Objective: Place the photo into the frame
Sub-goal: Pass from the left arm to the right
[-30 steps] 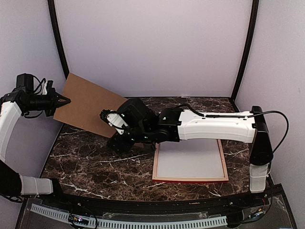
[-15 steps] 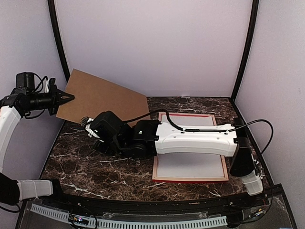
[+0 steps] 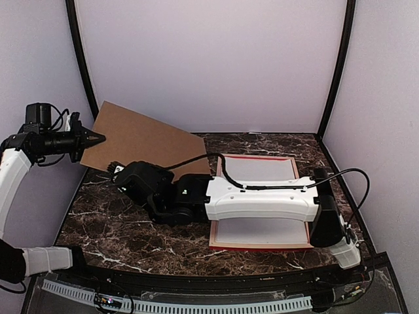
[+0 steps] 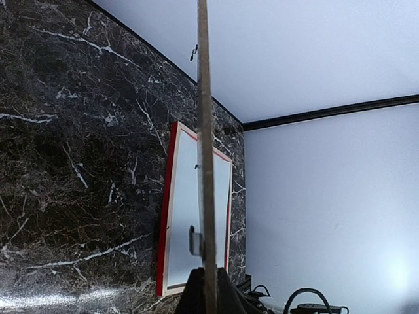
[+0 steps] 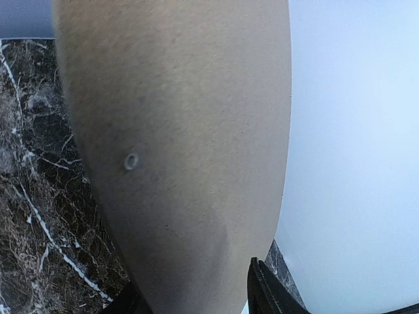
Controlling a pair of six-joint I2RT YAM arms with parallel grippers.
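Frame (image 3: 260,246) lies flat on the bench's (image 3: 111,226) right side. Your left claw (image 3: 100,138), held high and well apart from it, clenches the tilted board's (image 3: 147,140) edge. Your right arm (image 3: 262,199) reaches low over the frame, right claw (image 3: 116,171) closing on the board's edge.

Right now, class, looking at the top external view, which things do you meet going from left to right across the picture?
left gripper → cardboard backing board → red frame
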